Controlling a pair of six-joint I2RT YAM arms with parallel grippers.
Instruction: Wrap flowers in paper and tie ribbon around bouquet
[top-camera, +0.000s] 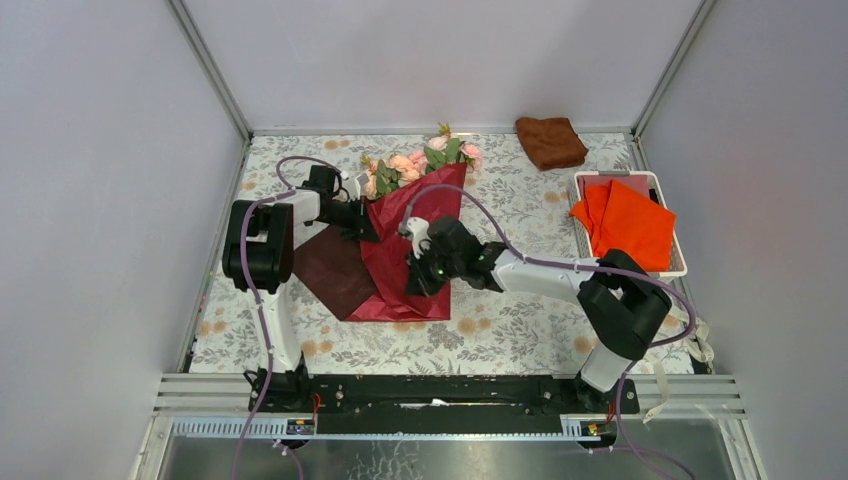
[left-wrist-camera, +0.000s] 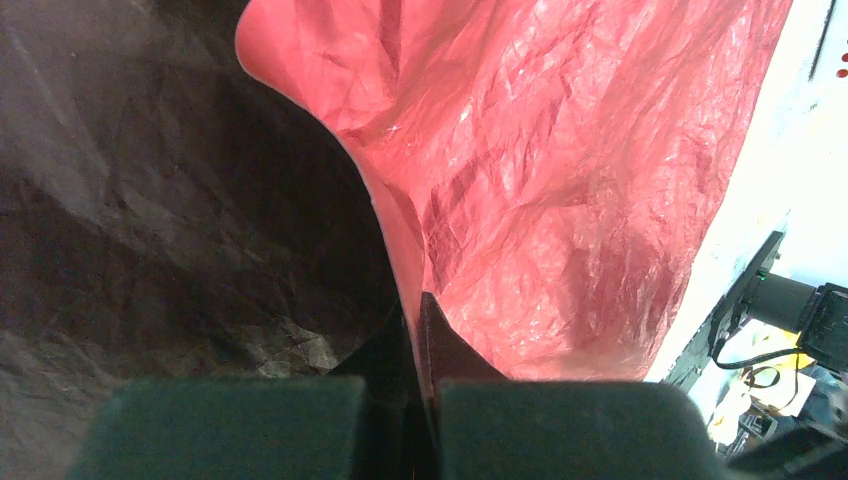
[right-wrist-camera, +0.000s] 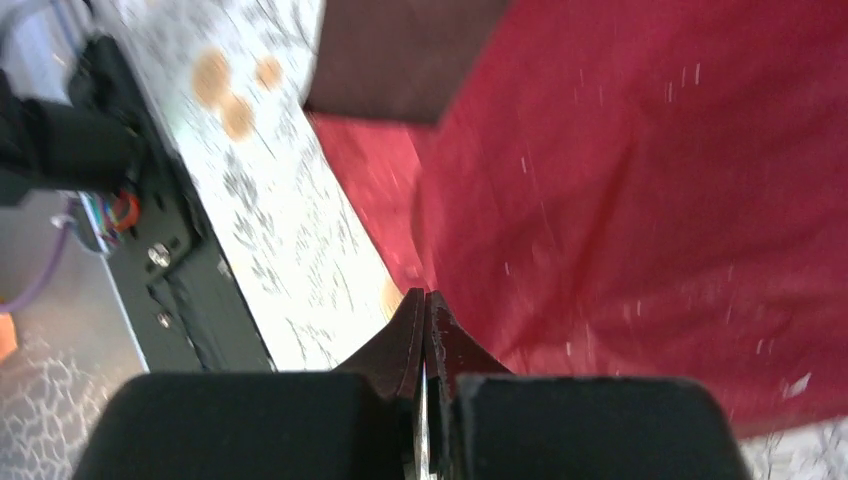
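The pink flowers (top-camera: 415, 160) lie at the back of the table with their stems under the dark red paper (top-camera: 405, 250). A flap of that sheet is turned over and shows its maroon reverse (top-camera: 335, 268). My left gripper (top-camera: 367, 228) is shut on the paper's upper left edge; in the left wrist view the red paper (left-wrist-camera: 560, 150) runs down between the closed jaws of this gripper (left-wrist-camera: 420, 305). My right gripper (top-camera: 416, 282) hovers over the sheet's lower part. In the right wrist view that gripper (right-wrist-camera: 425, 297) is shut with nothing in it, by the edge of the paper (right-wrist-camera: 650, 180). The ribbon lies loose at the right front corner.
A folded brown cloth (top-camera: 550, 142) lies at the back right. A white basket (top-camera: 681, 262) at the right holds bright orange sheets (top-camera: 628, 222). Grey walls close in the table on three sides. A black rail (top-camera: 440, 395) runs along the near edge.
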